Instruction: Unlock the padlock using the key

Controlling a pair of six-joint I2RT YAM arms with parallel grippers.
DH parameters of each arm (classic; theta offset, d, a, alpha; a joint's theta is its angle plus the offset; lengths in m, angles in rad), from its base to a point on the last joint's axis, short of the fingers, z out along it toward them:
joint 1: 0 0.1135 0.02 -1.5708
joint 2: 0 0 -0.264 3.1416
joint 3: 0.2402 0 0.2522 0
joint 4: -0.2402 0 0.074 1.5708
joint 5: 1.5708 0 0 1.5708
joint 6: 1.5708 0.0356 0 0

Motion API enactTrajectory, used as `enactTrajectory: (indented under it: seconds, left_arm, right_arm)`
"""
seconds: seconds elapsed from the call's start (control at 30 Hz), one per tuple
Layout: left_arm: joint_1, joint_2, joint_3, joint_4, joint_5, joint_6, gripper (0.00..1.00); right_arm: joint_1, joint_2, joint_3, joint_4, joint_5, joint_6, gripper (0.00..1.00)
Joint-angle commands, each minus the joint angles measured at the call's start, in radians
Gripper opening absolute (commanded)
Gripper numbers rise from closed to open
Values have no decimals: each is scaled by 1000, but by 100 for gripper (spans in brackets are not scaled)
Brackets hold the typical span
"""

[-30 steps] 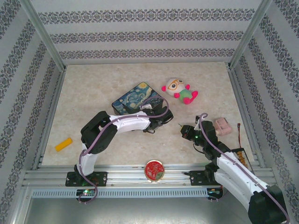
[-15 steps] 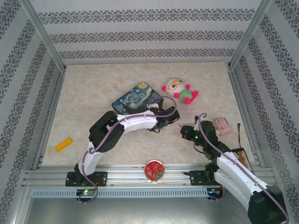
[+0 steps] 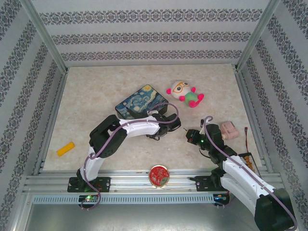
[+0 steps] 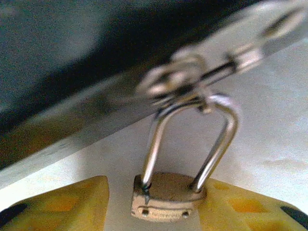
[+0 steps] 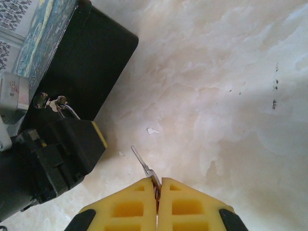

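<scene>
– Top external: where are the grippers?
– The left gripper [image 3: 172, 127] is at the tin box's [image 3: 142, 102] near right corner; the right gripper [image 3: 188, 136] is just beside it.
– Left wrist?
– The padlock [image 4: 168, 196] has its shackle through the box's hasp [image 4: 178, 79]. Its body sits between parted fingers [image 4: 72, 202], one clear of it.
– Right wrist?
– Jaws pinched on the key [image 5: 143, 165], tip pointing toward the padlock, apart from it.

No lettering can be read anywhere; the small brass-coloured padlock [image 4: 167, 197] bears an embossed strip (too blurred to decipher).
</scene>
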State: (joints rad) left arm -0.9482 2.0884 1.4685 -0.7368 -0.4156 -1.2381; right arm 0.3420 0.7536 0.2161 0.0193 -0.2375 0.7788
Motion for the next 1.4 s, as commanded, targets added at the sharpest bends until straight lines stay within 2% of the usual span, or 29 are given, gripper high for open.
enactTrajectory:
  seconds: [0.0, 0.23, 0.63, 0.87, 1.03, 1.1, 1.23, 1.37]
  left_arm:
    - [-4, -61, -28, -19, -3, 11, 51]
    - [14, -16, 27, 5, 23, 88, 51]
    - [51, 14, 47, 9, 24, 118, 48]
    - [60, 33, 54, 14, 38, 126, 39]
    - [60, 31, 31, 44, 70, 124, 37]
    - [60, 31, 21, 64, 85, 121, 32]
    - [60, 15, 5, 109, 134, 121, 28]
    - [67, -42, -48, 226, 225, 100, 19]
  right_arm:
    - [-8, -3, 0, 36, -10, 1, 0]
    - [-8, -2, 6, 34, -10, 2, 0]
    - [-9, 21, 12, 46, -6, 0, 0]
    - [-9, 45, 19, 60, -8, 2, 0]
    - [-9, 54, 19, 69, -5, 3, 0]
    - [-9, 63, 19, 76, -11, 3, 0]
    - [-9, 79, 9, 119, -45, 5, 0]
    - [-9, 83, -34, 207, -91, 19, 0]
